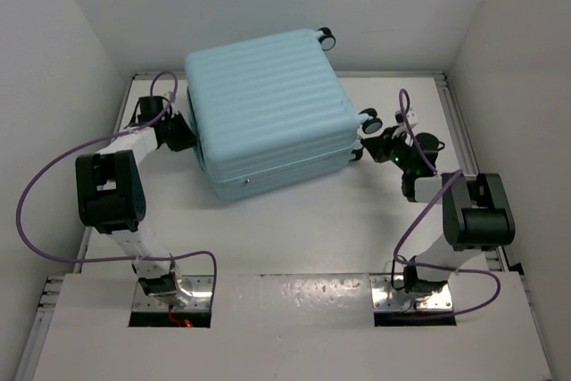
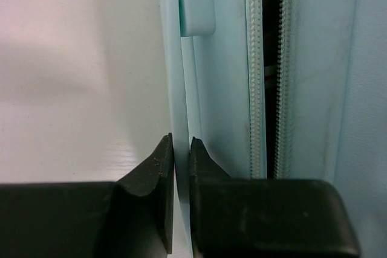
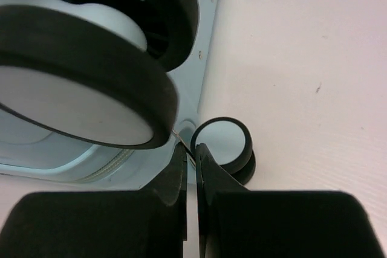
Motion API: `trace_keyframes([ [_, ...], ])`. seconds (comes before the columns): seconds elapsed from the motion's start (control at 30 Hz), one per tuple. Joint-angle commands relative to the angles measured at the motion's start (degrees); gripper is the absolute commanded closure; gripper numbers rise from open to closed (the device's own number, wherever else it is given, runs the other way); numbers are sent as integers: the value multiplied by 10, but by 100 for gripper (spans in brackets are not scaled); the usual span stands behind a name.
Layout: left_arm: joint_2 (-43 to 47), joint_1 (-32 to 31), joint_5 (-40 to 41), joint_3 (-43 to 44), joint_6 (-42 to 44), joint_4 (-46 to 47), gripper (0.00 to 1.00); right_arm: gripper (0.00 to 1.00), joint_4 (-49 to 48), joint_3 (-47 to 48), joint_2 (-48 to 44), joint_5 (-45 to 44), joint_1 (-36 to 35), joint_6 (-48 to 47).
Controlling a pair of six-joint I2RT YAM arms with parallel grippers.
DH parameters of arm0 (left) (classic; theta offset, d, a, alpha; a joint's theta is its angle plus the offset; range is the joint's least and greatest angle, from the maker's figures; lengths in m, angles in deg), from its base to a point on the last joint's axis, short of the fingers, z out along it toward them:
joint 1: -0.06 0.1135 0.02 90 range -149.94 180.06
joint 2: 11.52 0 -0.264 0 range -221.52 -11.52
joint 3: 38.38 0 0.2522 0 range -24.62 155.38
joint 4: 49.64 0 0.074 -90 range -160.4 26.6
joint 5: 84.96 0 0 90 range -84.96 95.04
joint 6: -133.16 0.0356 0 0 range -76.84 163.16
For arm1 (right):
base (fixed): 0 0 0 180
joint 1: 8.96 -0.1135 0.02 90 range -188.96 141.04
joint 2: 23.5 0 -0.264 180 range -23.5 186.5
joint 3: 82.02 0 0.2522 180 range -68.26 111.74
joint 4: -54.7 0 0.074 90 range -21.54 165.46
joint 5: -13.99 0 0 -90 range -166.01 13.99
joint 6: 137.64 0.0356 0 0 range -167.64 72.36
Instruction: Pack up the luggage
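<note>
The luggage (image 1: 268, 109) is a pale aqua ribbed hard-shell suitcase lying flat and closed on the table, with black caster wheels (image 1: 326, 38) at its right end. My left gripper (image 1: 189, 136) is at its left side. In the left wrist view it (image 2: 181, 143) is shut on a thin aqua edge of the shell (image 2: 217, 107), beside a zipper (image 2: 269, 89) whose teeth are parted by a dark gap. My right gripper (image 1: 359, 151) is at the right end by the wheels. In the right wrist view it (image 3: 190, 149) pinches a thin metal zipper pull (image 3: 181, 139).
A large caster wheel (image 3: 91, 89) hangs close above my right fingers, and a smaller one (image 3: 224, 140) sits just beyond them. A small metal piece lies on the suitcase side. White walls enclose the table (image 1: 294, 220) on three sides.
</note>
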Motion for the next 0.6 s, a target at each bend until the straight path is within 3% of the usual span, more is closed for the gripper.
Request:
trace_keyframes([
  [0.0, -54, 46, 83, -11, 61, -52, 100, 100, -94, 58, 41, -74, 70, 15],
  [0.23, -65, 51, 45, -1, 96, -52, 100, 100, -112, 159, 147, 96, 89, 19],
  [0.57, -71, 51, 40, 30, 107, -46, 100, 100, -116, 300, 280, 124, 78, 51],
])
